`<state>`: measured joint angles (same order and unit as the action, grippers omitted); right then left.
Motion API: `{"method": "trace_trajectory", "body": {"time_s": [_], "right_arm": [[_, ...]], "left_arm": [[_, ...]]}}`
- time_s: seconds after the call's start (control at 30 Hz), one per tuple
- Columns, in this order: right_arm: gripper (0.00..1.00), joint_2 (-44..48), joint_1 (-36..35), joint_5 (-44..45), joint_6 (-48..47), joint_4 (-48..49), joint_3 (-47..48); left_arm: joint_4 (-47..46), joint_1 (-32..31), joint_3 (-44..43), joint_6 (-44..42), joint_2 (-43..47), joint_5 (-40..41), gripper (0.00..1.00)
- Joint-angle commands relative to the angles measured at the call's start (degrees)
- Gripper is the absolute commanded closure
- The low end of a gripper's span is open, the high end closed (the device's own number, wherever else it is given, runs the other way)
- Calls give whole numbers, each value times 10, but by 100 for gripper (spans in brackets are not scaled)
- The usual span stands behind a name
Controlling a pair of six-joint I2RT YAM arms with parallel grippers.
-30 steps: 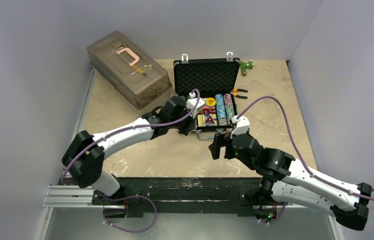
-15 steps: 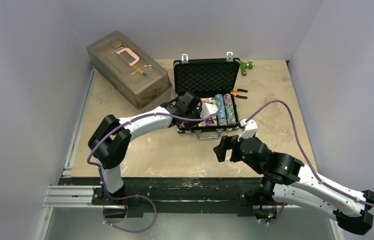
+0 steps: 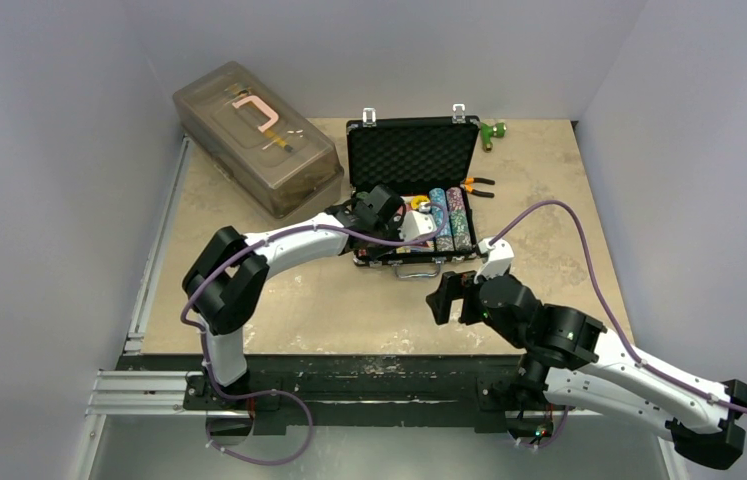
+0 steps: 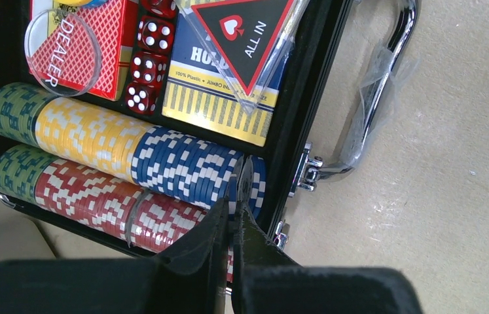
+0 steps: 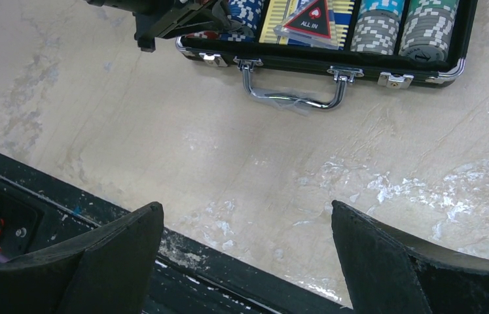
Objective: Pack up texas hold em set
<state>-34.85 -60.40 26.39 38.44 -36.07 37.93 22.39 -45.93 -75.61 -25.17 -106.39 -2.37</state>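
Note:
The black briefcase (image 3: 412, 150) lies open at the table's middle back with its foam lid upright. Its base (image 4: 307, 111) holds rows of poker chips (image 4: 91, 134), card decks (image 4: 222, 91), red dice (image 4: 146, 65), a clear dealer disc (image 4: 63, 52) and an "all in" triangle (image 4: 245, 33). My left gripper (image 4: 234, 208) is at the case's front left corner (image 3: 385, 243), shut on a blue chip (image 4: 247, 183) standing at the end of the blue row. My right gripper (image 5: 245, 206) is open and empty, above the table in front of the silver handle (image 5: 294, 98).
A large translucent grey-brown box (image 3: 254, 135) stands at the back left. Orange-handled pliers (image 3: 477, 186) lie just right of the case and a small green object (image 3: 492, 130) lies behind it. The black front rail (image 5: 228, 261) runs along the table's front edge.
My left arm has come down and its wrist has moved right over the case's left end. My right gripper has drawn back a little from the case towards the front edge.

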Motion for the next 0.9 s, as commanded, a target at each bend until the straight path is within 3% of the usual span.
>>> {"method": "trace_trajectory", "body": {"time_s": [0.0,0.13,0.2,0.43,0.47,0.67,0.87], "right_arm": [[3,-5,1,13,7,4,2],[2,-5,1,15,8,4,2],[3,-5,1,15,8,3,2],[2,-11,1,16,9,3,3],[2,-12,1,17,9,3,4],[1,-17,1,25,16,0,4],[1,-57,1,26,25,23,-2]], "left_arm": [[0,-1,-7,-22,-2,1,100],[16,-1,-18,-22,-11,-16,100],[16,-1,-19,-22,-13,-20,95],[-11,0,-9,1,12,-25,53],[-16,0,-8,7,20,-29,50],[-35,12,21,73,100,-47,48],[-53,38,107,216,272,-15,47]]}}
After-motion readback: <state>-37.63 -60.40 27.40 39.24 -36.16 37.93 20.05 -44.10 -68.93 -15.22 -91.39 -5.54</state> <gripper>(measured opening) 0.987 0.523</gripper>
